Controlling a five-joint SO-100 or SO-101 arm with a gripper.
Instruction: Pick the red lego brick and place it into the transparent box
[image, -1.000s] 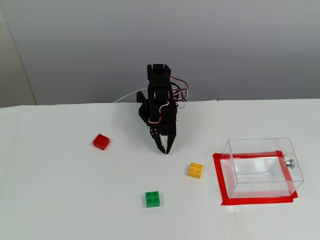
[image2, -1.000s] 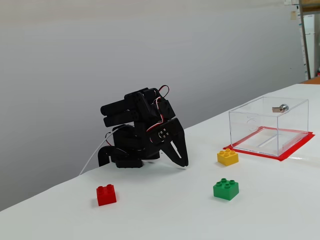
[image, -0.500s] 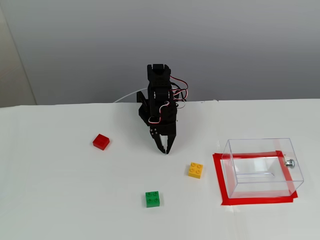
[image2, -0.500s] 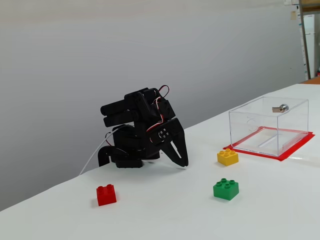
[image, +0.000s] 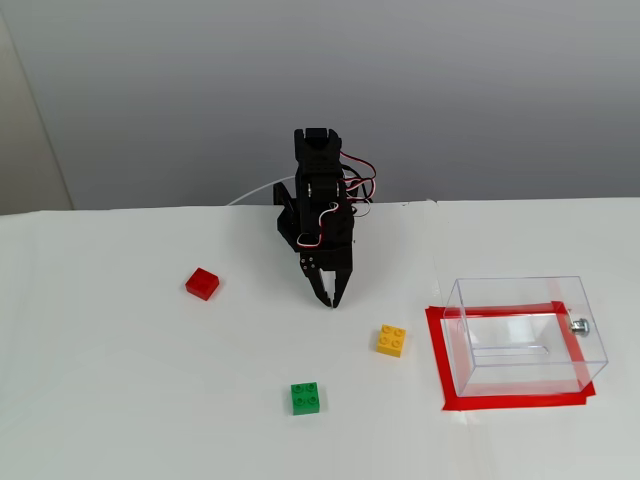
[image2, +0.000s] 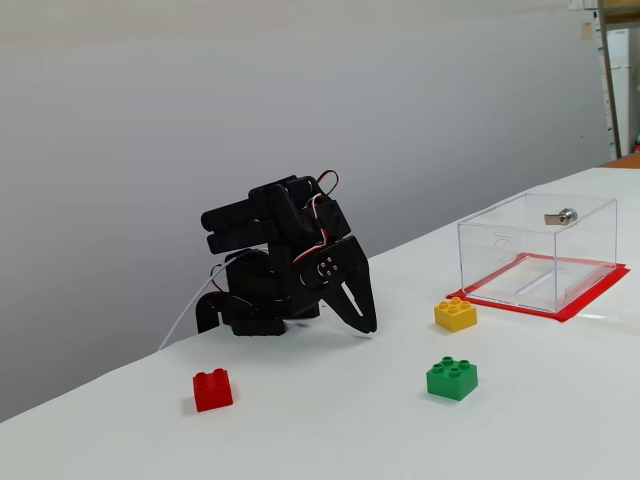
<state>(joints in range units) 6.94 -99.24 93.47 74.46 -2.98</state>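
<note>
Down at the table, the gripper (image: 328, 301) points its black fingers at the white surface with the jaws pressed together on nothing, tips at or just above the cloth; in the other fixed view (image2: 364, 327) they make one narrow wedge. Behind it the arm (image: 318, 200) is folded low over its base, red and white wires looping at its side. The red lego brick (image: 202, 283) lies on the table (image: 120, 400) to the left of the gripper in a fixed view, apart from it, with bare cloth between them. The yellow brick (image: 391, 340) sits to the lower right of the fingers, and the green brick (image: 306, 397) lies nearer the camera, both clear of the way to the red one. The transparent box (image: 525, 335) stands well to the right on a red tape outline (image: 440, 370), a small metal knob (image: 579, 325) on its side. Compared with half a second and a second ago, the jaws have not changed; bricks and box lie where they were.
</note>
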